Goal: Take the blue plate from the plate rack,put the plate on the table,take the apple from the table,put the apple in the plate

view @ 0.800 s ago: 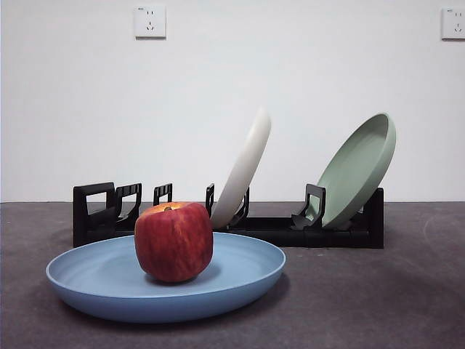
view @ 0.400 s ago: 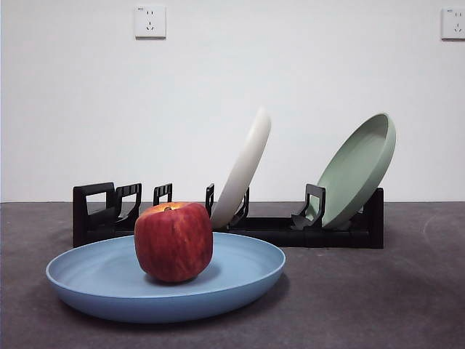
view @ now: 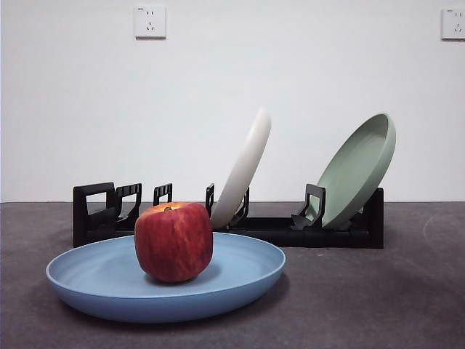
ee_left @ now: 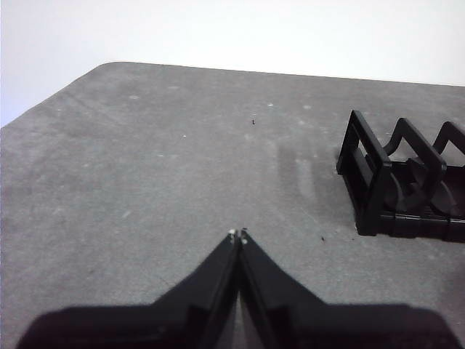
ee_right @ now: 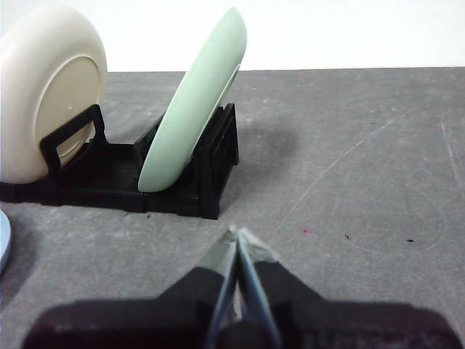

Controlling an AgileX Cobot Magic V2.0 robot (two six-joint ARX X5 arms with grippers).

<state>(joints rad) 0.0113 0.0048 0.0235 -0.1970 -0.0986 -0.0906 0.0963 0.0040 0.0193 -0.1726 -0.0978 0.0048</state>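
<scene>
The blue plate [view: 109, 280] lies flat on the table [view: 363, 298] at the front left, and the red apple [view: 174, 241] stands upright in it. A sliver of the plate's rim shows in the right wrist view [ee_right: 3, 243]. The black plate rack [view: 276, 231] stands behind it. My left gripper [ee_left: 238, 236] is shut and empty over bare table, beside the rack's boxy end [ee_left: 381, 185]. My right gripper [ee_right: 238, 236] is shut and empty, in front of the rack's other end [ee_right: 211, 171]. Neither gripper shows in the front view.
The rack holds a cream-white plate [view: 243, 171] near its middle and a sage-green plate [view: 356, 171] at its right end; both lean in their slots. They also show in the right wrist view [ee_right: 51, 87] [ee_right: 192, 105]. A white wall stands behind.
</scene>
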